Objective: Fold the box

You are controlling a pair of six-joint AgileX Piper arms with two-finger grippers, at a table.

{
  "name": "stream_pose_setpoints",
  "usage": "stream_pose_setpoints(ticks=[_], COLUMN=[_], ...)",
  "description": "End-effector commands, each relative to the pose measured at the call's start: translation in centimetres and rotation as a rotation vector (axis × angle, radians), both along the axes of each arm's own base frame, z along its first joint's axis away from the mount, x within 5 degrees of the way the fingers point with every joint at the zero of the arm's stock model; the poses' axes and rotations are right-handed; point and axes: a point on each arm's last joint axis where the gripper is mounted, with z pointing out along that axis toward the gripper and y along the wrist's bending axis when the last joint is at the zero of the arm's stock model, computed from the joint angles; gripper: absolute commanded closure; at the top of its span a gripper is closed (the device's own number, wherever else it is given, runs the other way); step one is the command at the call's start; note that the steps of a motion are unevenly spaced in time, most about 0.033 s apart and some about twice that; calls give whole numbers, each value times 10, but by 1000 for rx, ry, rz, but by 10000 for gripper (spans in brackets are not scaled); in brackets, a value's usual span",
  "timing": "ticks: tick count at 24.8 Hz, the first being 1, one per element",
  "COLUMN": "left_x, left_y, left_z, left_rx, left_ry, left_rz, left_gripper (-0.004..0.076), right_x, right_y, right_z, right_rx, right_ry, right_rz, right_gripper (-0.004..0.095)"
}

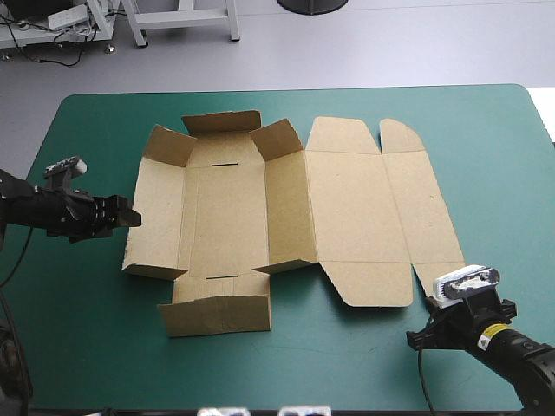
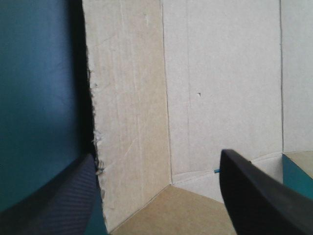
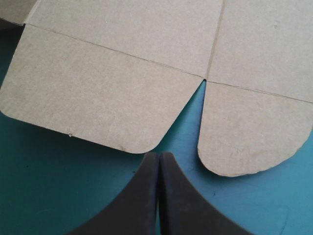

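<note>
Brown box [image 1: 347,208], just one, partly raised; left jaws parted, right jaws pressed together.

1 brown box [image 1: 347,208], 1 left hand [image 2: 156,155] + 1 right hand [image 3: 159,155] (2 tot.), 1 teal-green cover [image 1: 87,347].

The box [image 1: 260,217] was plain brown board, uncoated and matt, with a faintly fibrous paper face and pressed score lines. In the left wrist view one cut edge was rough and frayed, with small torn fibres. The teal-green cover [image 1: 486,130] was smooth and matt, with no visible weave. The black fingers [image 2: 58,205] of the left gripper [image 2: 156,159] showed a fine ribbed texture; those of the right gripper [image 3: 159,159] looked smooth and matt
</note>
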Motion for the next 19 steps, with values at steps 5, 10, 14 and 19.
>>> stream_pose_setpoints(ticks=[5,10,14,19], left_x=[20,26,32,34], left_y=[6,11,7,6], left_z=[-13,-26,-29,-47], left_rx=[-69,-71,-148,-184], left_ry=[44,70,39,83], left_rz=[-107,-108,-126,-138], left_gripper=[228,241,241,242], right_x=[4,3,3,3], right_y=[1,0,0,0], right_z=[12,11,11,11], right_rx=[27,21,20,18], right_ry=[-64,-50,-48,-48], right_rz=[-10,-8,-8,-7], right_gripper=[933,933,933,933])
